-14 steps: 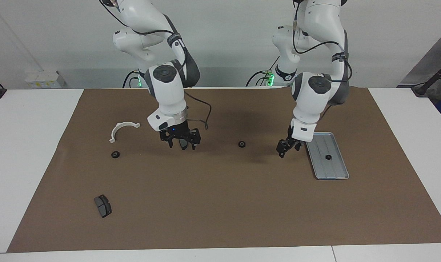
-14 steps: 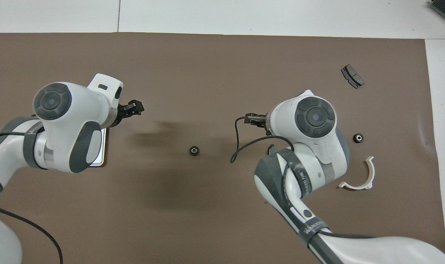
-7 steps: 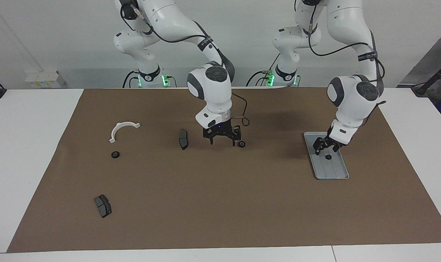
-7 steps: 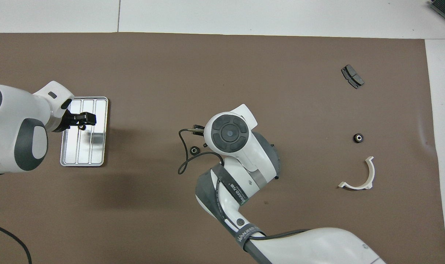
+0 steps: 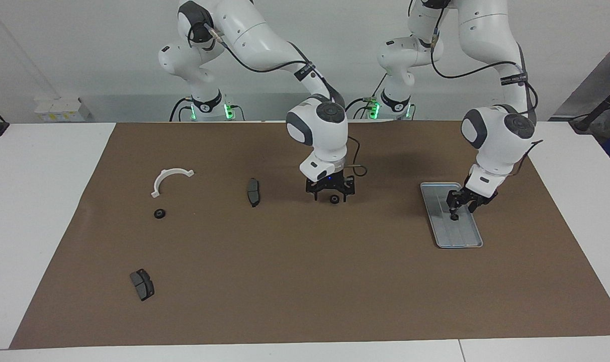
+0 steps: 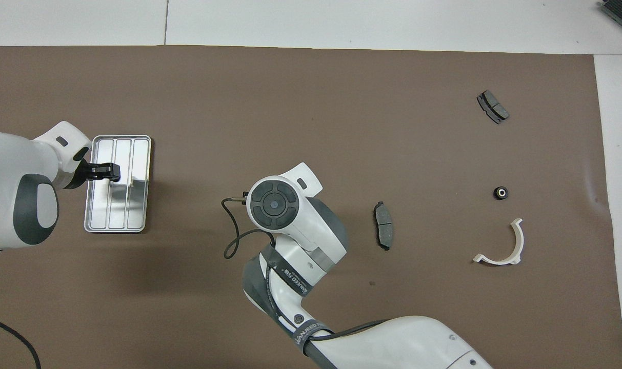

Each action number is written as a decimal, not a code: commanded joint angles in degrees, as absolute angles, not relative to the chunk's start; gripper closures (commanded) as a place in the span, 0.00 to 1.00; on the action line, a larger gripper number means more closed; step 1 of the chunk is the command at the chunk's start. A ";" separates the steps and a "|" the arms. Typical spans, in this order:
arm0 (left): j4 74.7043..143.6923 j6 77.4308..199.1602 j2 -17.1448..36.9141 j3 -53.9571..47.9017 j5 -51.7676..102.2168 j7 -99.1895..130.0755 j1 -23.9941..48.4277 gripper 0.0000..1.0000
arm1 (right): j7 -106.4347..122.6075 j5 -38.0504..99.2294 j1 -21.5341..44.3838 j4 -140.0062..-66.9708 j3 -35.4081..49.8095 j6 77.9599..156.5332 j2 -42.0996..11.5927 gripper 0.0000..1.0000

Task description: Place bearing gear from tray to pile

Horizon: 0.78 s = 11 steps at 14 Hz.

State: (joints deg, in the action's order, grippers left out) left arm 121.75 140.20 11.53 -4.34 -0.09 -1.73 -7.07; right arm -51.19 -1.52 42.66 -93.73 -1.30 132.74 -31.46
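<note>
Over the tray [image 5: 465, 241], the left gripper [image 5: 456, 212] stood low at a bearing gear [image 5: 454, 217]; grip could not be confirmed. Mid-mat, the right gripper [image 5: 331, 195] straddled another gear [image 5: 335, 199], fingers spread. Pickup appeared in hand; closing, then carriage towards the white bracket [image 5: 170, 179], should follow.

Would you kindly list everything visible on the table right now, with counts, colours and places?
tray: one, silver-grey, toward the left arm's end.
bearing gears: three, black; one on the tray, one mid-mat, one beside the bracket.
bracket: one, white half-ring, toward the right arm's end.
brake pads: two, dark grey; one between the bracket and the mid-mat gear, one farthest from the robots.
mat: one, brown.
left end effector: over the tray's gear.
right end effector: open, around the mid-mat gear.
</note>
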 commanded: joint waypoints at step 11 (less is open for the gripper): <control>125.51 148.27 13.45 -4.75 -0.18 -1.93 -7.03 0.65 | -52.29 -3.51 44.83 -97.73 -1.49 140.88 -32.08 0.46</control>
